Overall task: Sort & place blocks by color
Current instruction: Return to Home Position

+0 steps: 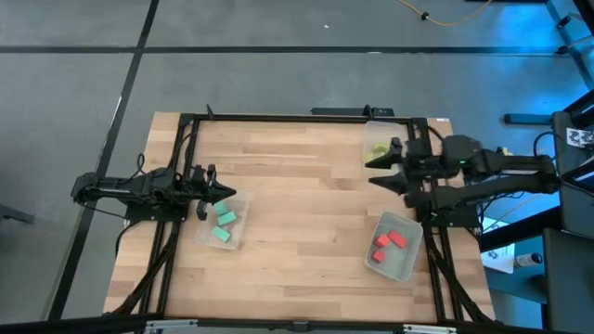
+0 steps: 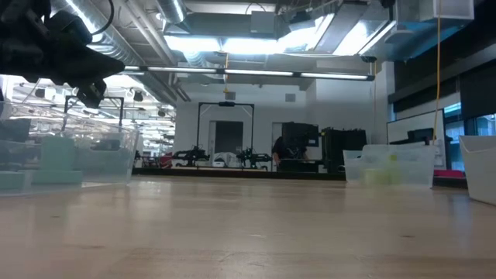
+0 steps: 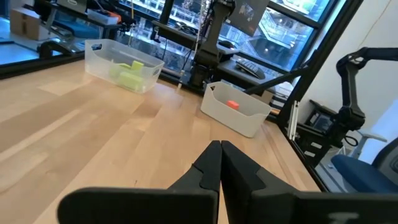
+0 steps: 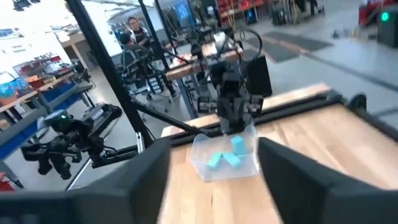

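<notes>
Jaws first: left jaws shut, tips pressed together, holding nothing. Right jaws spread wide, nothing between them.

Left arm reaches in over the worktop's left edge. Its jaws hang just at the rim of a clear tub that sits close to that edge, about midway along it. Three teal blocks lie loose inside this tub, apart from one another, none stacked.

Right arm comes in over the right edge. Its jaws point toward the worktop's middle and hang between the two tubs on that side, nearer the far one.

Second clear tub stands at the far right corner. The lime blocks are inside it, bunched together. I cannot count them from what I see.

Pale bin sits at an angle near the right edge, toward the near right corner. Three red blocks lie in it, close together.

Bare wood across the middle, between the teal tub and the two right-hand tubs.

A person shows in the room beyond the left edge, well away from the worktop.
</notes>
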### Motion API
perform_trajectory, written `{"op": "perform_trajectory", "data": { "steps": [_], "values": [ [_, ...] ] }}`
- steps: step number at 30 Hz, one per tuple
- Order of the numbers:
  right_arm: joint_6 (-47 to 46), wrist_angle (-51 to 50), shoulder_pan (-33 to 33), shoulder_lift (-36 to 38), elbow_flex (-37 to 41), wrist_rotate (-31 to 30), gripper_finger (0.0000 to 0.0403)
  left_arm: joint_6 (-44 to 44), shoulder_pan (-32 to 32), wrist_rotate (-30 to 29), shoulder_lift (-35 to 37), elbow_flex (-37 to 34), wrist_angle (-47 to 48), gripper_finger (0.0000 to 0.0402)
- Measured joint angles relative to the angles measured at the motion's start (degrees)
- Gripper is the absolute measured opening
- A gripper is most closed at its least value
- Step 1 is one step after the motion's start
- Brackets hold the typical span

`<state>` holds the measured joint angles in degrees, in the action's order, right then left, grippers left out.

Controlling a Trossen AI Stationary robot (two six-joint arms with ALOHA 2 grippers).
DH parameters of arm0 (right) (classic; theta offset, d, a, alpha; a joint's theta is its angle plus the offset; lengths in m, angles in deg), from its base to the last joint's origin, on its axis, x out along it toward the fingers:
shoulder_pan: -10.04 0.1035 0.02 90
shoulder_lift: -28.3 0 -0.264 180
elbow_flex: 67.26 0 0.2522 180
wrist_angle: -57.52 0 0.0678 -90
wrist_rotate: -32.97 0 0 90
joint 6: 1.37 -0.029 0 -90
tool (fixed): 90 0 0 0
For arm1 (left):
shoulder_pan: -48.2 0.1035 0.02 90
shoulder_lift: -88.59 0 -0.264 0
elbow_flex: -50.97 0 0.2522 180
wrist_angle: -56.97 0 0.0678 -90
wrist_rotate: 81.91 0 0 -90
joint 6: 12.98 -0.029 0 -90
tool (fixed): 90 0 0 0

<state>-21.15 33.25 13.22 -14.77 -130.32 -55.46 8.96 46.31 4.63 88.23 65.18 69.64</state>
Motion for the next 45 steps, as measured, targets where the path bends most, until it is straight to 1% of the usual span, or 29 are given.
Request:
{"op": "perform_trajectory", "data": {
  "steps": [4, 7, 8, 9, 12, 17, 20, 23, 26, 28, 30, 34, 40, 45],
  "values": [
    [3.31, -3.29, 0.04, 5.81, 0.14, 0.15, 0.0149, 0.0, 0.0, 0.0, 0.0, 0.0, 0.0, 0.0],
    [3.34, -3.05, 0.04, 10.87, 2.69, 2.85, 0.0052, 0.01, 0.0, -0.02, 0.0, 0.0, 0.0, 0.0],
    [2.98, -2.52, 0.07, 12.68, 3.98, 4.02, 0.0026, 0.0, 0.0, -0.01, 0.0, 0.0, 0.0, 0.0],
    [2.25, -1.39, 0.23, 14.53, 5.59, 4.78, 0.0015, 0.0, 0.0, -0.01, 0.0, 0.0, 0.0, 0.0],
    [0.63, 1.09, 1.91, 20.29, 10.69, 4.64, 0.0008, 0.02, 0.0, -0.02, 0.0, 0.0, 0.0, 0.0],
    [0.04, 2.18, 4.66, 29.12, 17.24, -1.26, 0.0003, 0.01, 0.0, -0.02, 0.0, 0.0, 0.02, 0.0],
    [-0.55, 2.09, 5.46, 33.09, 20.37, -2.96, 0.0002, 0.0, 0.0, -0.03, 0.0, 0.0, 0.02, 0.0],
    [-1.31, 2.2, 5.95, 36.14, 23.31, -3.2, 0.0002, 0.0, 0.0, -0.04, 0.0, 0.0, 0.02, 0.0],
    [-2.51, 3.94, 6.39, 38.14, 27.12, 0.73, 0.0001, 0.02, 0.0, -0.04, 0.0, 0.0, 0.02, 0.0],
    [-2.67, 6.93, 6.51, 39.34, 29.69, 4.9, 0.0001, 0.0, 0.0, -0.04, 0.0, 0.0, 0.02, 0.0],
    [-2.67, 9.26, 6.51, 40.66, 31.81, 7.33, 0.0001, 0.02, -0.01, -0.04, 0.0, 0.0, 0.02, 0.0],
    [-2.35, 9.71, 6.51, 43.11, 34.32, 7.49, 0.0001, 0.01, 0.0, -0.06, 0.0, 0.0, 0.02, 0.0],
    [-1.03, 6.73, 6.49, 42.99, 34.62, 7.61, 0.0, 0.0, -0.01, -0.06, 0.0, 0.0, 0.02, 0.0],
    [0.04, 6.85, 6.49, 42.99, 36.0, 9.49, 0.0, -0.01, 0.0, -0.06, 0.0, 0.0, 0.02, 0.0]
  ]
}}
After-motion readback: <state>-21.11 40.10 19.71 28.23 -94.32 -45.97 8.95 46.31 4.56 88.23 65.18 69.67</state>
